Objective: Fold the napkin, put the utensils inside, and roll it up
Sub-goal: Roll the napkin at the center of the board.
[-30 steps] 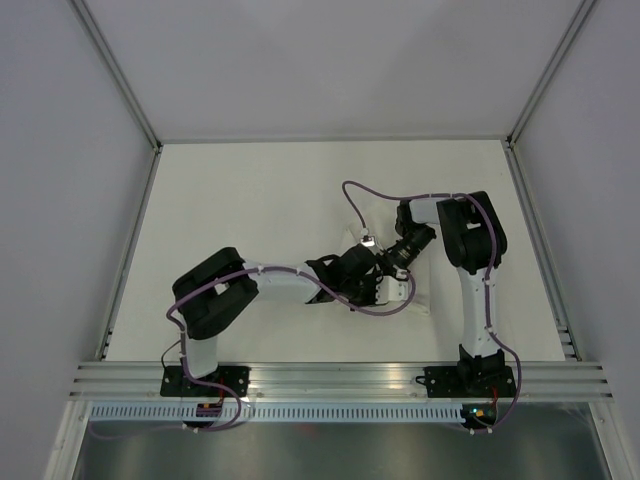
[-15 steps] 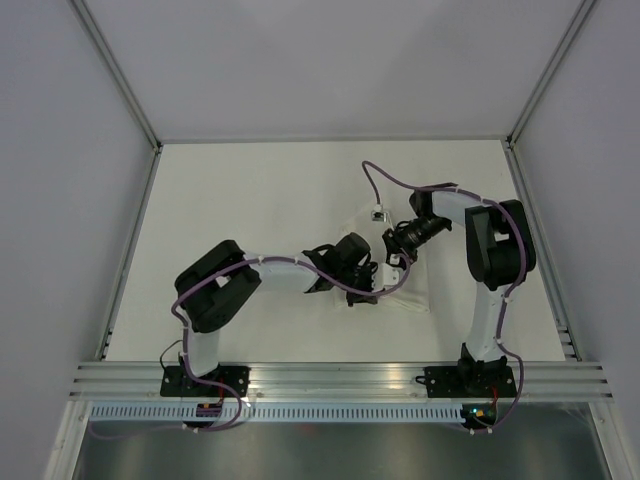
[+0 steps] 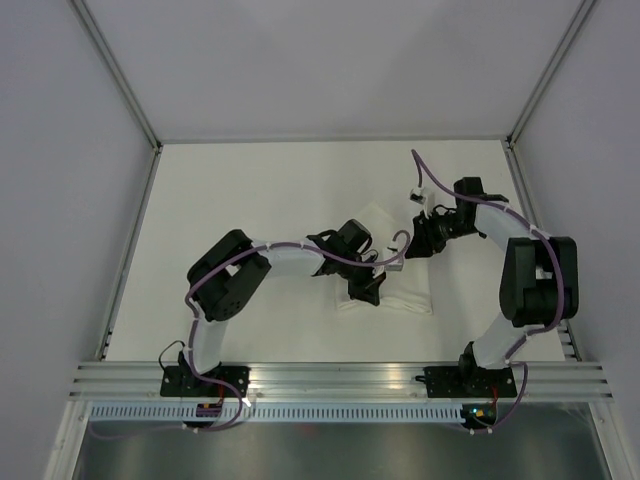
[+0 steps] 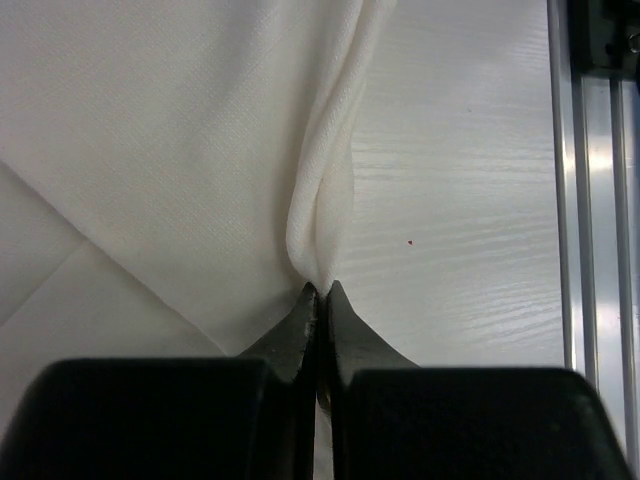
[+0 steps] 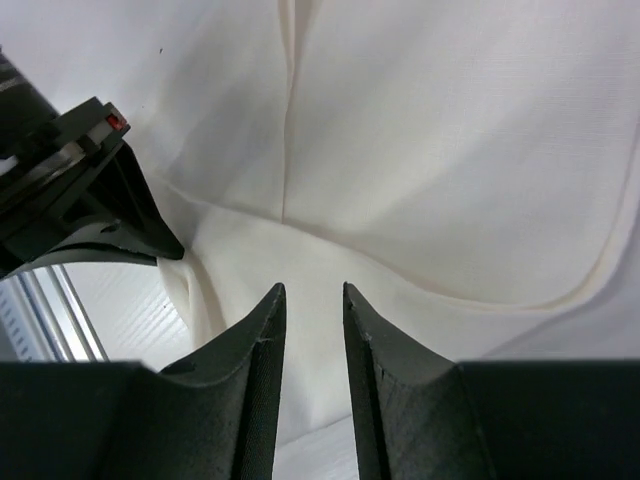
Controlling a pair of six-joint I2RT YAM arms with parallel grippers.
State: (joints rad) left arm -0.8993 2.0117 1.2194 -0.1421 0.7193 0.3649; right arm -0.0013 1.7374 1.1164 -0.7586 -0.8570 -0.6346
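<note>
The white napkin (image 3: 405, 296) lies folded and rumpled on the table, right of centre. My left gripper (image 3: 363, 294) is at its near left edge, shut on a pinched ridge of the cloth (image 4: 322, 200), which rises straight out of the closed tips (image 4: 321, 287). My right gripper (image 3: 416, 244) hovers at the napkin's far right side. Its jaws (image 5: 313, 288) stand apart over the cloth (image 5: 450, 150) with nothing between them. The left gripper's black body (image 5: 80, 200) shows in the right wrist view. No utensils are in view.
An aluminium rail (image 3: 340, 378) runs along the table's near edge and shows close to the right of the left gripper (image 4: 590, 200). Grey walls enclose the table on three sides. A purple cable (image 3: 428, 172) loops above the right wrist.
The right gripper has opened and drawn back to the right, away from the left gripper. The left gripper stays shut on the napkin and has kept its place.
</note>
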